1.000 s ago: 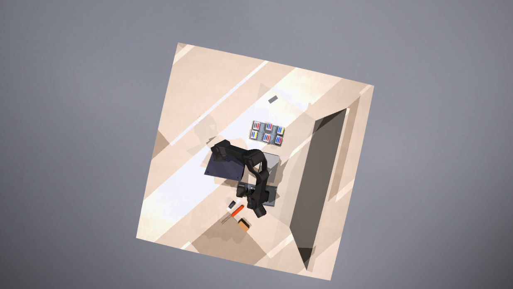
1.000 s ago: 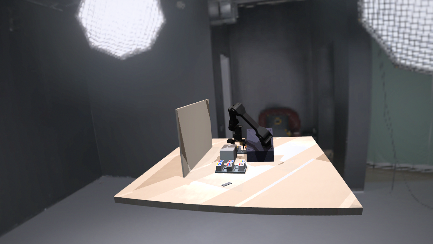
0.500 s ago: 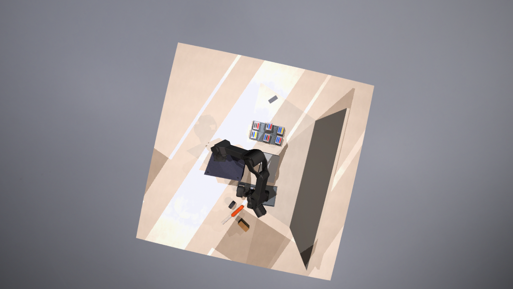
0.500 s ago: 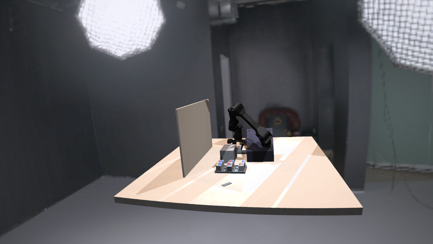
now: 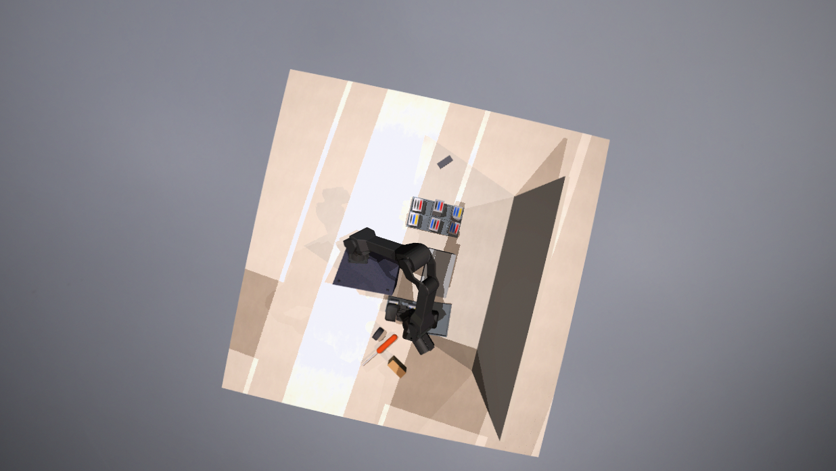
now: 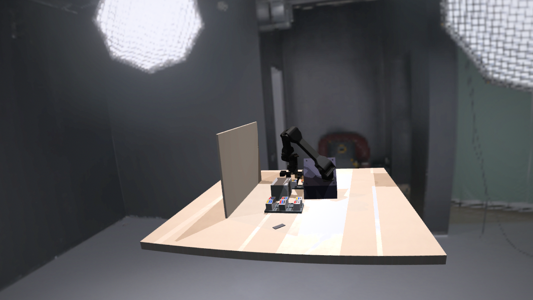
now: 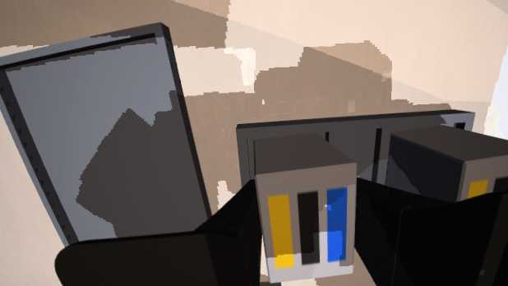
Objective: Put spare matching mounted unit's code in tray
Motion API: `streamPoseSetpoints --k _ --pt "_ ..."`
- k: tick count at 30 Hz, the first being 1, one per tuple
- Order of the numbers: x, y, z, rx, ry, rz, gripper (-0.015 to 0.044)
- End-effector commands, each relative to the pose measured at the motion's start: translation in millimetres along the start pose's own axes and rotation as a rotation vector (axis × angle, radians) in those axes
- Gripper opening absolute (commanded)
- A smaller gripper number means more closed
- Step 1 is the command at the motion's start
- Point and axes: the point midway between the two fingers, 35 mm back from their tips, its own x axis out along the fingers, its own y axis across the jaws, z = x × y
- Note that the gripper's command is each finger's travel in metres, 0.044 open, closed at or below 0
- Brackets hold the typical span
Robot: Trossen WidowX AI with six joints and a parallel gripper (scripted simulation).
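My gripper [image 7: 291, 182] is shut on a grey spare [image 7: 307, 226] whose face has yellow, black and blue bars. One finger lies against each side. I cannot tell whether the spare is clear of its rack [image 7: 353, 126]. A second spare [image 7: 436, 144], with yellow and black bars in sight, stands right of it in the wrist view, partly behind a finger. The shallow grey tray [image 7: 62, 94] [image 5: 442, 323] lies left of the rack in the wrist view, with nothing in its visible part. I cannot make out the mounted unit's back or its printed code.
A grey box [image 6: 279, 188] [image 5: 446, 266] stands between the tray and a board of several barred blocks [image 5: 434, 216] [image 6: 283, 203]. A dark purple block [image 5: 365, 275] [image 6: 320, 189] is beside the arm. A tall panel [image 5: 520, 292] [image 6: 240, 167], screwdriver [image 5: 387, 343] and tan block [image 5: 397, 367] are nearby.
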Motion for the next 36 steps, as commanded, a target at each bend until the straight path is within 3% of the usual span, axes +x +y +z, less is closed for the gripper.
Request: streamPoseSetpoints --k 1,11,19,31,36 --pt "-1 0 0 0.0 0.0 0.0 0.0" --pt "-75 1 1 0.004 -0.001 0.005 0.0" --pt "-82 3 1 0.006 -0.003 0.014 0.0" --pt "-150 4 4 0.006 -0.003 0.004 0.0" --pt "-154 4 4 0.006 -0.003 0.004 0.0"
